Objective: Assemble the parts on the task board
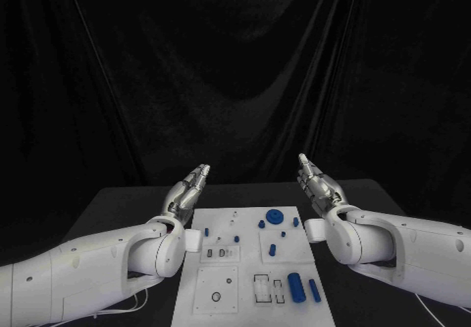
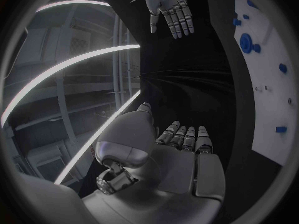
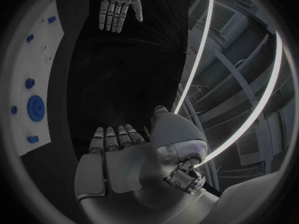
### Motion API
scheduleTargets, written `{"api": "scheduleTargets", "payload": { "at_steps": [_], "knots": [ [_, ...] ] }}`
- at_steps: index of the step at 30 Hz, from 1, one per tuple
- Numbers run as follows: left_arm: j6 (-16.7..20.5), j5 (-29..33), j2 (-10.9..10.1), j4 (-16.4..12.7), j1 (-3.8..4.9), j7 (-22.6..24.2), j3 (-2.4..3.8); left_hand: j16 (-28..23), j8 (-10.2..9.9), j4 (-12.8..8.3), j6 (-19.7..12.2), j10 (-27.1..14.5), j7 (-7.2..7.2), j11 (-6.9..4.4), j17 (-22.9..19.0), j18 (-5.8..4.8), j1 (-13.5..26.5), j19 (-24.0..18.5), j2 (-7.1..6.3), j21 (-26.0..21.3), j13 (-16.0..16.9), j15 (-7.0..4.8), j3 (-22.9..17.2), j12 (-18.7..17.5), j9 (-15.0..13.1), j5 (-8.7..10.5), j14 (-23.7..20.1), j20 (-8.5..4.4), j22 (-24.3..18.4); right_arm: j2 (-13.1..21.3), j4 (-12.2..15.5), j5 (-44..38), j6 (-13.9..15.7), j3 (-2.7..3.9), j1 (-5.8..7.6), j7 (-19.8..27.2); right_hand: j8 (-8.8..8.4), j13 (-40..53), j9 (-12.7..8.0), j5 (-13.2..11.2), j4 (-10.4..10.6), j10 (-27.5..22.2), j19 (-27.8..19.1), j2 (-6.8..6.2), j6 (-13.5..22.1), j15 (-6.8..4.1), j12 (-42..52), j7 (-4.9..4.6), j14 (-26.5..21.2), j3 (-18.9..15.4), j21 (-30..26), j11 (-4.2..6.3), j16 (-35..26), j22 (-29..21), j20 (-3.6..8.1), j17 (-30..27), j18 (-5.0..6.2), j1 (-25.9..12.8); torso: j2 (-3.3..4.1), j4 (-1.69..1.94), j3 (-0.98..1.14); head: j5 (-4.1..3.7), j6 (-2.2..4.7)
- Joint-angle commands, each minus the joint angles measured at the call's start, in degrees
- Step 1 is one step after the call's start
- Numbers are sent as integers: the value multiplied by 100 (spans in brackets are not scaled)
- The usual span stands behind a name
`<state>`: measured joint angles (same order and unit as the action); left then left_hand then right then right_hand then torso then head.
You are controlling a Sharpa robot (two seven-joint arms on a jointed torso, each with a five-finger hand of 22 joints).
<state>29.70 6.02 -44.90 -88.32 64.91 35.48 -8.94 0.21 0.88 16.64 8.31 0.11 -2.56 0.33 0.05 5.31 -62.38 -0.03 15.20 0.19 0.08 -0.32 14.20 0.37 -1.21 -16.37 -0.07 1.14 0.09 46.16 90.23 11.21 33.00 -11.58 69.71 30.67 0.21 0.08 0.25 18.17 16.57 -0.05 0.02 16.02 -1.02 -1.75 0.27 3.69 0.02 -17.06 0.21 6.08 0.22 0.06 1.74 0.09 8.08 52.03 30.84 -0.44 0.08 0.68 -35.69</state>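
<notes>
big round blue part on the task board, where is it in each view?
Head view: round blue part at the board's far end, toward the right hand.
Left wrist view: round blue part on the task board, at the circle's rim.
Right wrist view: round blue part, again at the rim.
Shared landmark: the white task board.

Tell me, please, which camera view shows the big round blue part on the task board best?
The head view: the round blue part lies at the far end of the whole task board, seen from above. The left wrist view and the right wrist view show it too, but bent, at the circle's rim.
</notes>
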Motion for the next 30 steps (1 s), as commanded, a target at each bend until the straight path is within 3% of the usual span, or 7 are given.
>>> {"api": "scheduleTargets", "payload": {
  "at_steps": [1, 8, 10, 11, 23, 25, 30],
  "knots": [
    [-1195, 563, 2, 23, 94, 911, -97, -21, 37, 13, 27, -11, 8, -7, -5, 110, -51, 3, 8, -19, -8, -53, 49, -37, -5, 42, 7, 43, -9, 14, 21, 477, -558, -29, 46, 161, 13, -8, 5, -12, 16, 5, -2, 28, -5, -619, -27, 26, -2, -51, -21, 19, -22, -6, 84, -9, 109, 83, 0, -1, 1, 1, 1],
    [-1749, 809, 0, 60, 213, 1242, -306, -21, 36, 13, 21, -11, 17, -11, -5, 111, -50, 3, 4, -19, -8, -53, 56, -37, -4, 48, 7, 43, -9, 14, 21, 478, -559, -30, 46, 161, 15, -8, 7, -70, 11, 5, -2, 15, -13, -577, -27, -14, -2, -57, -21, -24, -22, -6, 29, -9, 129, 89, 0, -1, 1, 1, 1],
    [-1779, 822, 0, 61, 220, 1260, -317, -21, 35, 14, 15, -11, 17, -9, -5, 110, -48, 3, 7, -19, -8, -51, 58, -37, -3, 48, 7, 45, -9, 14, 21, 478, -559, -30, 46, 161, 14, -8, 6, -73, 11, 5, -2, 16, -11, -551, -27, -31, -2, -58, -21, -46, -22, -6, -5, -9, 135, 91, 0, -1, 1, 1, 1],
    [-2138, 829, 65, 247, 179, 1223, -319, -21, 34, 15, 12, -11, 17, -8, -5, 110, -47, 3, 10, -19, -8, -48, 59, -37, -3, 47, 7, 46, -9, 77, -109, 477, -1051, -32, 10, -32, 14, -8, 6, -70, 11, 5, -2, 17, -11, -526, -27, -45, -2, -58, -21, -67, -22, -6, -44, -9, 143, 96, 1, 17, -13, 29, -91],
    [-2265, 803, 77, 297, 172, 1108, -320, -21, 39, 7, 38, -11, -9, 21, -5, 99, -118, 3, 71, -19, -8, 2, 46, -37, -7, -143, 7, 83, -9, 48, -177, 452, -1386, -32, 4, -140, 33, 16, 21, -20, 6, 15, -2, 8, -78, -240, 36, -248, -2, -38, -21, -323, -22, -6, -405, -9, 201, 199, -4, -5, -8, 35, -182],
    [-2269, 718, 82, 310, 170, 1095, -320, -21, 38, 6, 30, -11, -13, 26, -5, 97, -128, 3, 76, -19, -8, 6, 43, -37, -5, -161, 7, 84, -9, 47, -210, 250, -1387, -32, 0, -112, 39, 24, 25, 58, 1, 18, -2, -18, -98, -111, 67, -306, -2, -23, -21, -445, -22, -6, -525, -9, 206, 294, -3, -3, -7, 29, -217],
    [-2264, 280, 83, 361, 155, 1108, -320, -21, 36, -12, 14, -11, -38, 59, -5, 71, -284, 3, 86, -19, -8, 35, -7, -37, -3, -376, 7, 87, -9, 63, -350, -1077, -1374, -32, -9, 22, 36, 31, 24, 130, 2, 21, -2, -31, -97, 352, 112, -229, -2, 19, -21, -937, -22, -6, -917, -9, 158, 496, -5, -4, -8, 28, -331]
  ]
}}
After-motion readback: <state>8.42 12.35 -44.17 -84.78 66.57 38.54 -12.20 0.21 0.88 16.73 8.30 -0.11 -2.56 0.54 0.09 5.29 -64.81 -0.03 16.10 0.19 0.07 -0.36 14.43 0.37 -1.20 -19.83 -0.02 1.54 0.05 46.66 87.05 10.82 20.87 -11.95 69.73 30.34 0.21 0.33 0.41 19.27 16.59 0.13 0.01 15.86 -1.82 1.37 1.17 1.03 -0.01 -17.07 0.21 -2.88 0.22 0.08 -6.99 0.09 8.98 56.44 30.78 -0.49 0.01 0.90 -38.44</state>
